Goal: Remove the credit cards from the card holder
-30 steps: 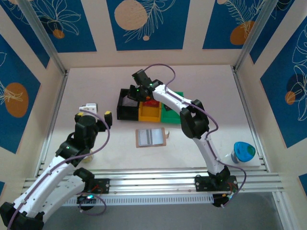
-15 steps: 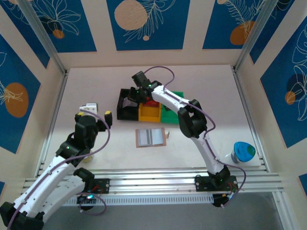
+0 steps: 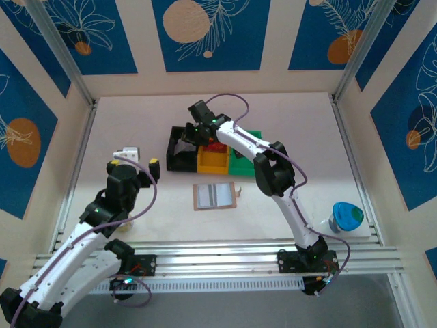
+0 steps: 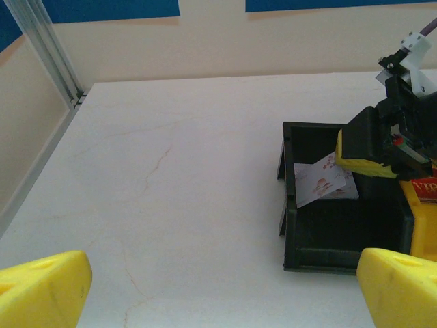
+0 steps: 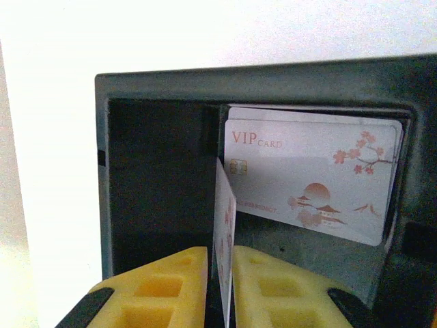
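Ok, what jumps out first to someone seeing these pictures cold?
The right end effector is releasing a white card edge-on over the black bin, where two VIP cards lie flat. Next comes the card holder, lying open on the table, nearer the arm bases than the bin.

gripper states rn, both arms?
left gripper: open, holding nothing.
right gripper: opening, a white card still between its fingers, edge-on over the black bin.
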### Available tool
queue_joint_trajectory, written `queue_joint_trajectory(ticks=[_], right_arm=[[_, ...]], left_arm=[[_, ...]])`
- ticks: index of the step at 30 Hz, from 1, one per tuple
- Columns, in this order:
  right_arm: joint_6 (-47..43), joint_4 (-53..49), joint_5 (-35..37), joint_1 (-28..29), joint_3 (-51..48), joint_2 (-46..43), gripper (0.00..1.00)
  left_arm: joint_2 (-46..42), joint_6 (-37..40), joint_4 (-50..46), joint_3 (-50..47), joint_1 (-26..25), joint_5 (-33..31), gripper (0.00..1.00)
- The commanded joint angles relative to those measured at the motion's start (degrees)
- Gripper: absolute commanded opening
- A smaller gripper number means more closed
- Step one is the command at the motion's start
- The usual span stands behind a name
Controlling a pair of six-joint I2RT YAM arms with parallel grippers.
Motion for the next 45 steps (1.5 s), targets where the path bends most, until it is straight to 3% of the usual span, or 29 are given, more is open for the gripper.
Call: queue_joint_trajectory(ticks=[1,13,22,28,38,45], right_arm=[[0.0,-3.0,0.1,-0.4,2.3,1.0,0.21],[-1.7,-6.4,1.0,-0.4,5.9,-0.6,0.22],[-6.8,-7.8,1.4,0.6,4.3,-9.9,0.22],[-11.7,-6.3,2.1,1.7,-5.8,-19.9,0.22],[-14.4,1.0,-0.8,1.7,-33.5,-39.1,0.22],[-15.6,4.7,-3.7,1.7,-50.8,-47.2,0.22]], left_arm=[[0.1,0.6,1.3,-0.5,0.6,-0.5,1.0],[-0.1,0.6,1.4,-0.7,0.6,-0.5,1.0],[0.5,0.9,0.9,-0.7,0.6,1.7,1.0],[1.5,0.6,-0.6,0.0,0.5,4.1,1.0],[3.9,0.1,-3.5,1.5,0.3,9.3,1.0],[10.0,-1.4,-7.6,5.0,-0.4,17.7,1.0]])
